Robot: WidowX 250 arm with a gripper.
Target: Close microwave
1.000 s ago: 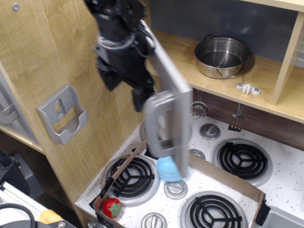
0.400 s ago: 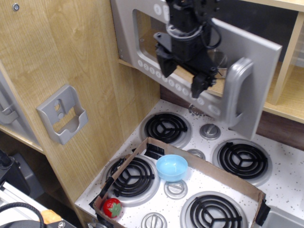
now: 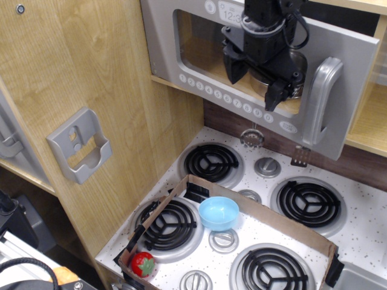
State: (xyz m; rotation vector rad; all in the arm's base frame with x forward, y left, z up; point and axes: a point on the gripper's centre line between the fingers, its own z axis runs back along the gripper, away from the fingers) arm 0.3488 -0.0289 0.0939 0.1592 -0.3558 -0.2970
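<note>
The microwave (image 3: 181,54) is at the top, its wide grey door swung almost flat against the light-wood compartment. The clear window (image 3: 202,51), the row of round number buttons (image 3: 230,99) and the big grey loop handle (image 3: 320,99) face me. My black gripper (image 3: 253,86) hangs in front of the window's right part, left of the handle. Its two fingers (image 3: 233,71) are spread and hold nothing. A steel pot (image 3: 294,65) shows through the window behind the gripper. I cannot tell whether the fingers touch the door.
Below is a toy stove (image 3: 363,223) with several black burners. A low cardboard tray (image 3: 290,223) on it holds a light-blue bowl (image 3: 218,212), and a red strawberry (image 3: 143,264) lies at its near left corner. A small grey holder (image 3: 80,145) is on the left wood panel.
The door has swung from wide open, edge-on to me, round to the right and back to nearly flat against the compartment. My gripper moved right and up with it.
</note>
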